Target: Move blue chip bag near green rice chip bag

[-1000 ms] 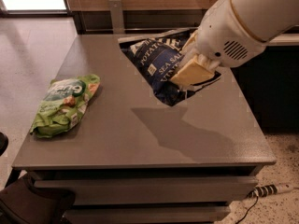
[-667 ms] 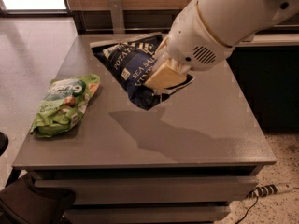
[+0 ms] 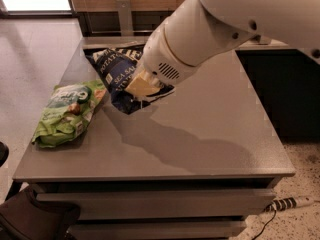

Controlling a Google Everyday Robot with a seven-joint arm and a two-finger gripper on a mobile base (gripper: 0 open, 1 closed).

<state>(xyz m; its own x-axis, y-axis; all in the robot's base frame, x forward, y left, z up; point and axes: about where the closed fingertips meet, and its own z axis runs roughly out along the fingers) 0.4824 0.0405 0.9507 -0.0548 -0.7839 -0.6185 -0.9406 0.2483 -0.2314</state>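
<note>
The blue chip bag [image 3: 115, 71], dark navy and glossy with white lettering, hangs above the grey table [image 3: 210, 124] at centre left. My gripper [image 3: 141, 87] is shut on its right side and carries it, with the white arm reaching in from the upper right. The green rice chip bag [image 3: 67, 114], lime green with a dark round logo, lies flat on the table's left part. The navy bag's lower corner is just right of the green bag's top right corner, a small gap between them.
The table's front edge [image 3: 150, 173] runs along the bottom, with drawers below. A dark cabinet [image 3: 280, 84] stands at the right. A wooden wall panel and a metal post [image 3: 124, 14] are behind. A cable strip [image 3: 287, 204] lies on the floor at lower right.
My gripper has carried the blue chip bag leftward across the table, from the middle right to close beside the green rice chip bag. The green bag has not moved.
</note>
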